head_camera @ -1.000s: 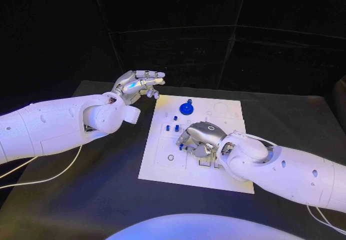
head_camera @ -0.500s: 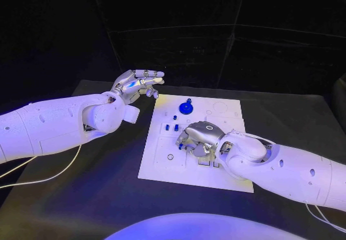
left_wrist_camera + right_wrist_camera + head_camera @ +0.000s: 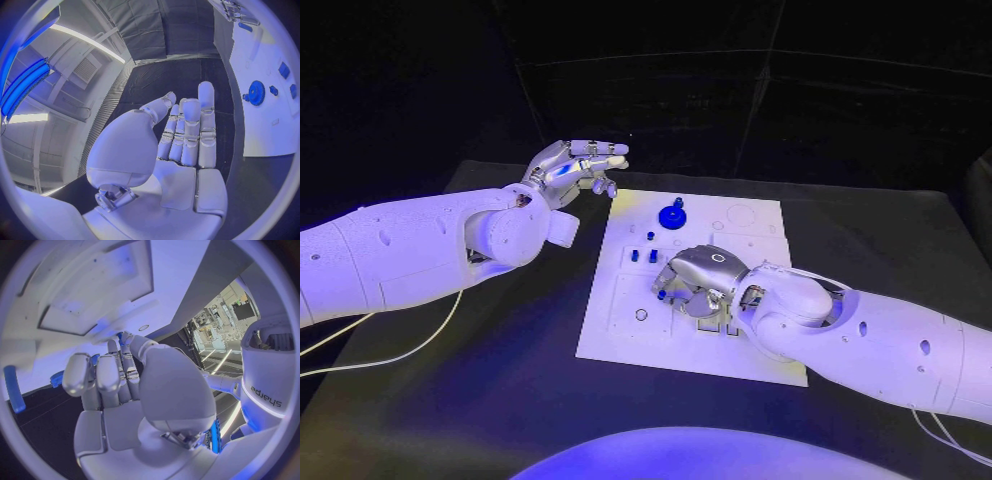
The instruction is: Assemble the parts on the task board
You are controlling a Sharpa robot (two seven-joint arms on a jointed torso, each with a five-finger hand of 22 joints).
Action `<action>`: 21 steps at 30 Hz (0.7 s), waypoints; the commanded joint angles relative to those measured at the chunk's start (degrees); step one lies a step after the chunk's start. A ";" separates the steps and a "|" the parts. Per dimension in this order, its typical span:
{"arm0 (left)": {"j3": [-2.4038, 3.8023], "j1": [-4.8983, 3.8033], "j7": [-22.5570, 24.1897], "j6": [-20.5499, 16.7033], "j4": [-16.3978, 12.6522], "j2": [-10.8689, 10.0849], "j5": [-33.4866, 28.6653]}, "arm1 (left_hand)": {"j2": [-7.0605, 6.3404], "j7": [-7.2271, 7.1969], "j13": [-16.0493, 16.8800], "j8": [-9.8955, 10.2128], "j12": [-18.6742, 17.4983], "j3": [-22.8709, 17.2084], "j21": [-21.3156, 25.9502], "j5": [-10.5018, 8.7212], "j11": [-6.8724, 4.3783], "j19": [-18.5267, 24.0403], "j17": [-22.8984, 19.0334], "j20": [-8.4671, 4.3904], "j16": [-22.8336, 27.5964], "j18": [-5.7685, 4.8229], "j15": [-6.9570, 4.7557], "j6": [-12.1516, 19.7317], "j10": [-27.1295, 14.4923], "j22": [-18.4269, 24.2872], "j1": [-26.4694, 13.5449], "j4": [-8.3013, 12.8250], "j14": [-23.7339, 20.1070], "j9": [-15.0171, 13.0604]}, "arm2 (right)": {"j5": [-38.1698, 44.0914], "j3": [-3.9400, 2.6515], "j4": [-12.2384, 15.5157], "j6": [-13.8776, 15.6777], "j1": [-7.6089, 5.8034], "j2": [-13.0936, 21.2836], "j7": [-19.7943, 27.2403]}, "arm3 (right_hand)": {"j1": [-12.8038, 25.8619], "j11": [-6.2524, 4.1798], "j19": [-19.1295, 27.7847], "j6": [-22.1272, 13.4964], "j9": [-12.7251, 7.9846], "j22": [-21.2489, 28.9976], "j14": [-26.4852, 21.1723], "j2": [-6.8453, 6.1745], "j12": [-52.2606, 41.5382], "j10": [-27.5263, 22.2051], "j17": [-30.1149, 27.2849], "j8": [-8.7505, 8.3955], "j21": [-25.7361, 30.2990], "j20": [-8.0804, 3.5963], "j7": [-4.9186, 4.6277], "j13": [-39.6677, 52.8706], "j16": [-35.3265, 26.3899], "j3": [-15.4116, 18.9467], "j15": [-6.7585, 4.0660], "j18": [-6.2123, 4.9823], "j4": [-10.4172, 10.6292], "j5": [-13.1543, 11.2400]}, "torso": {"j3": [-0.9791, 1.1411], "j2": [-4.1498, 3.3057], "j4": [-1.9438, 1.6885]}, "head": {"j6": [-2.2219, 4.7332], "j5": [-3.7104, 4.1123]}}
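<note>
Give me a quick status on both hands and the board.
Left hand open, raised beside task board. Right hand curled low over board; hold unclear. Blue gear part standing untouched. Nothing in the way.

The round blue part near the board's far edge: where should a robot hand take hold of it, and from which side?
Judging by its shape, the round blue part is a flat toothed disc lying on the task board with a raised knob in its middle. Probably pinch that knob from straight above; the rim sits too low for fingers to get under.
</note>
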State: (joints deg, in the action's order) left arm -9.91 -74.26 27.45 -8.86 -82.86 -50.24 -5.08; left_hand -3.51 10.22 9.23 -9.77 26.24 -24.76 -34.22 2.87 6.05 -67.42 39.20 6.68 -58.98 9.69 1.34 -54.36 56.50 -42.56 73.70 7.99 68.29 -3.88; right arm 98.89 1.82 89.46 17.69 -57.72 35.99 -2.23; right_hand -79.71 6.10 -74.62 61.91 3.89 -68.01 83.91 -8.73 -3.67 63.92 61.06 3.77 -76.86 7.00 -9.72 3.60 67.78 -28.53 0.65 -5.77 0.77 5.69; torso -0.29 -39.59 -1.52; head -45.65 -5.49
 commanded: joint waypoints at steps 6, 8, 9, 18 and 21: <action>0.05 -0.11 0.19 0.15 0.14 -0.07 0.24 | 0.57 0.19 0.09 0.22 0.29 0.23 0.27 -0.11 0.04 0.35 0.02 0.09 0.19 0.66 -0.08 0.38 -0.53 0.10 0.07 0.19 -0.33 0.06 | -0.82 0.02 0.31 5.07 -0.05 0.30 1.10 | 1.17 0.84 3.92 -4.54 -0.21 5.09 0.03 -0.40 -0.42 -5.90 -2.66 -0.25 3.59 0.79 -0.46 0.07 -2.08 3.31 1.12 -0.48 -0.50 0.65 | 0.02 0.04 0.02 | 0.15 0.07; 0.05 -0.11 0.15 0.19 0.18 -0.07 0.24 | 0.57 0.19 0.09 0.22 0.29 0.23 0.27 -0.11 0.04 0.35 0.02 0.09 0.19 0.66 -0.08 0.38 -0.53 0.10 0.07 0.19 -0.33 0.06 | -1.58 0.02 0.56 6.58 -0.05 0.45 1.55 | 1.12 0.88 4.83 -5.39 -0.19 6.45 -0.39 -0.23 -0.78 -6.58 -3.81 -0.24 4.55 0.85 -0.44 0.12 -2.92 4.09 1.16 -0.78 -0.68 0.90 | 0.03 0.04 0.02 | 0.31 0.16; 0.05 -0.11 0.12 0.22 0.20 -0.05 0.24 | 0.57 0.19 0.09 0.22 0.29 0.23 0.27 -0.11 0.04 0.35 0.02 0.09 0.19 0.66 -0.08 0.38 -0.53 0.10 0.07 0.19 -0.33 0.06 | -1.91 0.01 0.70 7.00 -0.05 0.54 1.70 | 1.12 0.89 5.31 -5.56 -0.18 7.15 -0.60 -0.16 -0.88 -6.75 -4.52 -0.24 5.03 0.86 -0.42 0.12 -3.48 4.29 1.15 -0.93 -0.70 0.94 | 0.05 0.02 0.02 | 0.39 0.20; 0.05 -0.10 -0.16 0.59 0.44 0.05 0.24 | 0.67 0.26 0.13 0.24 0.42 0.27 0.31 -0.11 0.09 0.34 -0.03 0.12 0.16 0.67 -0.05 0.48 -0.69 0.12 0.09 0.21 -0.37 0.06 | -7.14 -0.07 4.61 9.79 -0.12 4.77 3.12 | 1.08 0.58 4.62 -5.31 -0.01 6.88 -0.18 0.85 -3.00 -5.27 -4.20 -0.02 4.95 0.68 -0.31 0.35 -2.93 5.14 0.90 -0.83 -0.72 2.26 | -0.01 0.08 0.02 | 0.91 0.55; 0.05 -0.10 -0.21 0.72 0.52 0.05 0.24 | 0.74 0.26 0.16 0.23 0.52 0.23 0.32 -0.10 0.09 0.34 -0.05 0.14 0.12 0.68 -0.04 0.50 -0.78 0.14 0.24 0.31 -0.40 0.05 | -9.89 -0.18 6.30 8.00 -1.09 7.57 2.04 | 1.30 0.35 4.35 -5.50 -0.03 6.75 -0.01 0.84 -3.56 -4.84 -4.09 -0.06 4.86 0.54 -0.01 0.33 -2.74 5.43 0.73 -0.80 -0.64 2.55 | -0.09 0.10 -0.02 | 1.34 1.09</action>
State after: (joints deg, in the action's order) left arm -9.91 -74.26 27.19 -8.81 -82.34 -50.23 -5.03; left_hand -3.28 10.44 9.31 -9.77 26.46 -24.60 -34.22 2.87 6.15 -67.42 39.21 6.68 -59.01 9.69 1.34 -54.14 55.99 -42.50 73.92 8.16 68.29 -3.88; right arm 93.60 1.79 95.25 24.59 -58.27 43.11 -0.37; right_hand -78.70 6.55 -69.82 56.40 3.85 -61.22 83.65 -8.26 -7.00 58.67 56.90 3.77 -71.65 7.44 -10.02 3.86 64.83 -23.35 1.52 -5.77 0.14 8.02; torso -0.27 -39.51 -1.52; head -44.53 -4.65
